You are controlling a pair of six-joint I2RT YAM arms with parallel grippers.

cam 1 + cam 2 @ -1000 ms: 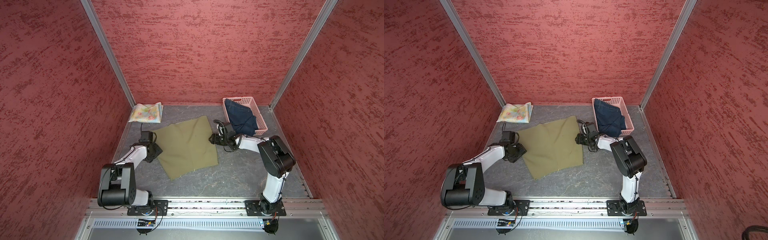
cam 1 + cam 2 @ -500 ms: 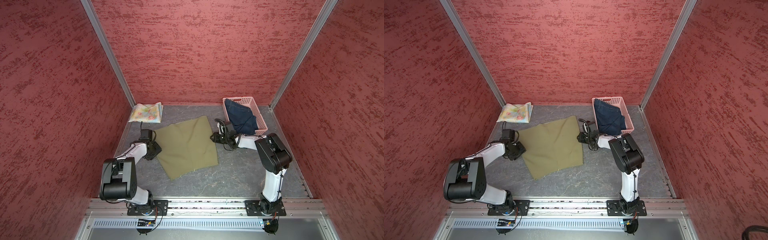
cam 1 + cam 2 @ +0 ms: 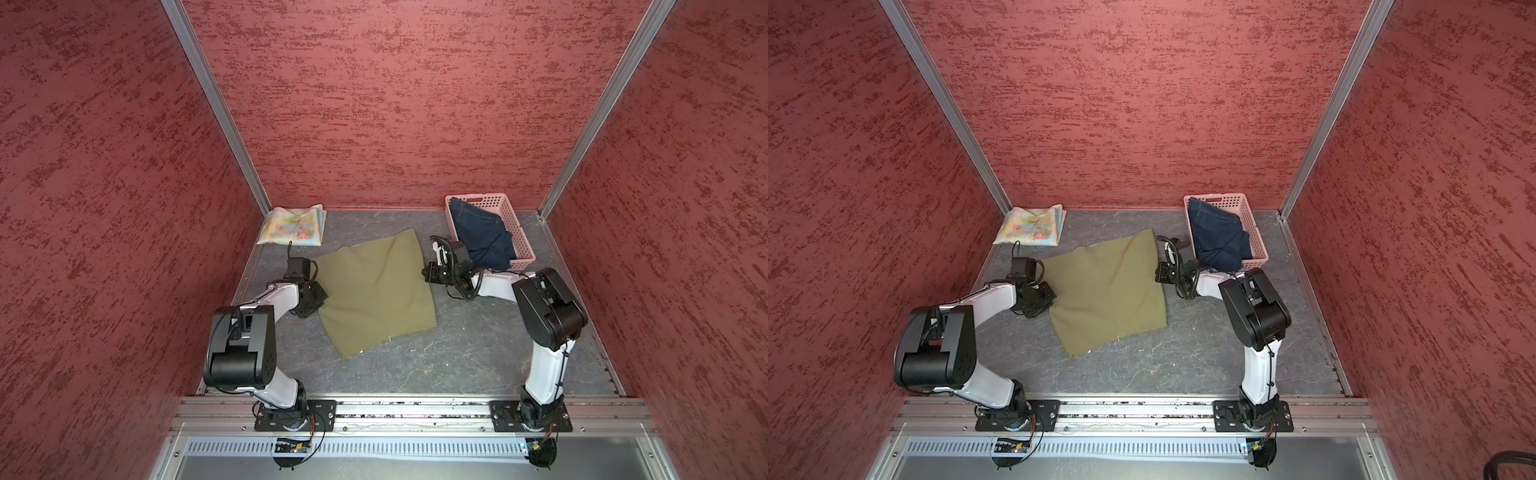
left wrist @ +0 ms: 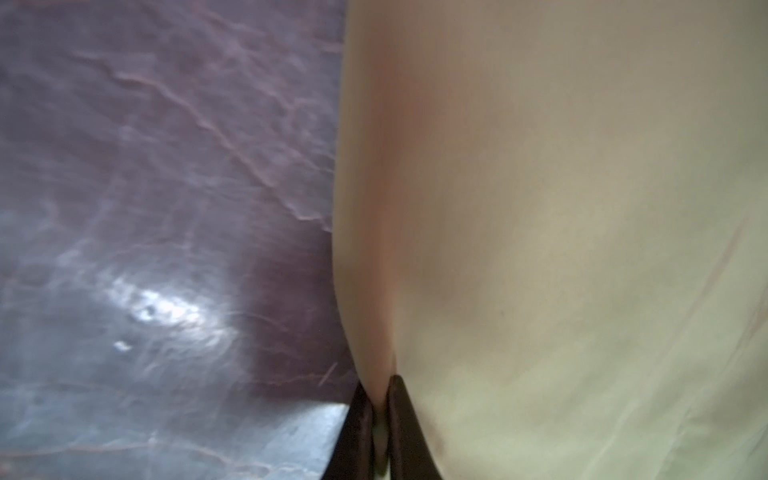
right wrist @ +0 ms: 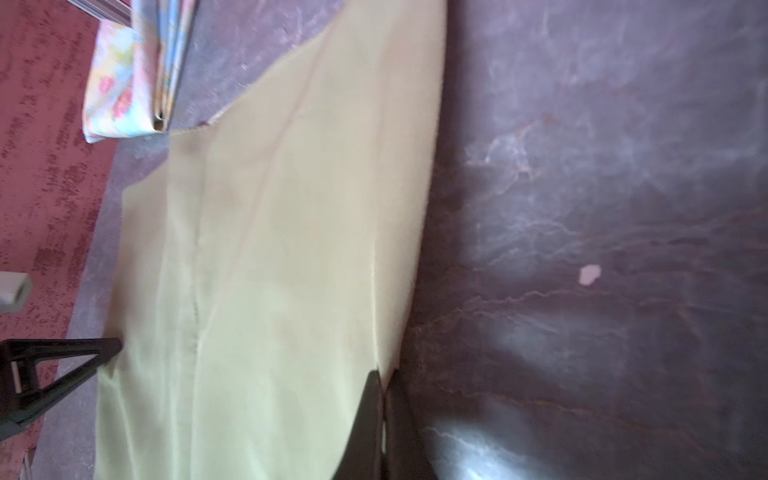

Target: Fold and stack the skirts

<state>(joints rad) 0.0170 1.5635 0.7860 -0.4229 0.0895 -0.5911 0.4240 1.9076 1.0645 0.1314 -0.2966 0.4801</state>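
Grey marbled table (image 3: 478,353) carries the olive-green skirt (image 3: 374,295) spread flat at its middle, seemingly laid open for folding. The denim skirt (image 3: 478,237) sits bunched in the pink basket (image 3: 517,235) at the far right, apparently awaiting its turn; the floral skirt (image 3: 293,226) lies folded in the far left corner, likely the stack's base. The left gripper (image 4: 376,399) pinches the olive cloth's left edge, the right gripper (image 5: 384,386) its right edge, probably to lift both sides together

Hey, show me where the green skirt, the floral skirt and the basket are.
green skirt (image 3: 374,299), in a top view, middle of the spread cloth.
floral skirt (image 3: 293,226), in a top view, centre of its folded top face.
basket (image 3: 486,200), in a top view, its perforated back wall.
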